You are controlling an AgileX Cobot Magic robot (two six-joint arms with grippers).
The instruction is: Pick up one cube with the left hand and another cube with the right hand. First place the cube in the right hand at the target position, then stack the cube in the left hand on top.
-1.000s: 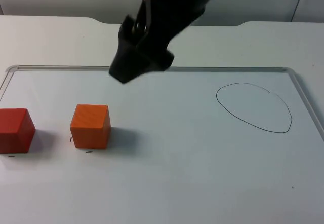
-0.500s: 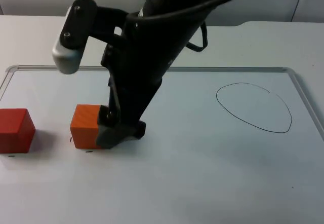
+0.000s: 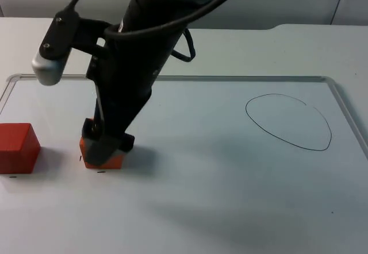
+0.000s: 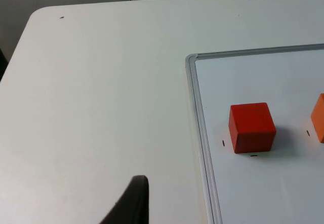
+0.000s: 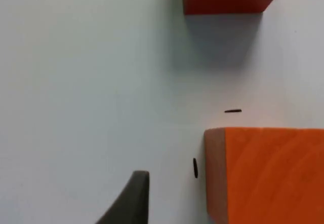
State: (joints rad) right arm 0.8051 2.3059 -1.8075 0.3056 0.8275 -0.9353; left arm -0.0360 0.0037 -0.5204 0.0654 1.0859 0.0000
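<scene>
A red cube (image 3: 17,146) is being shown at the whiteboard's (image 3: 230,185) left edge, while beside it an orange wood-grained cube (image 3: 103,161) is being straddled by the right gripper (image 3: 103,142), whose grip cannot be told.

The orange cube (image 5: 268,173) shows faint wood grain with a matt finish. The red cube (image 4: 251,126) looks smooth, matt painted. The whiteboard (image 3: 230,179) is glossy, metal-framed.

Right pincer (image 3: 103,147) reaches low across the table; left arm waits.
</scene>
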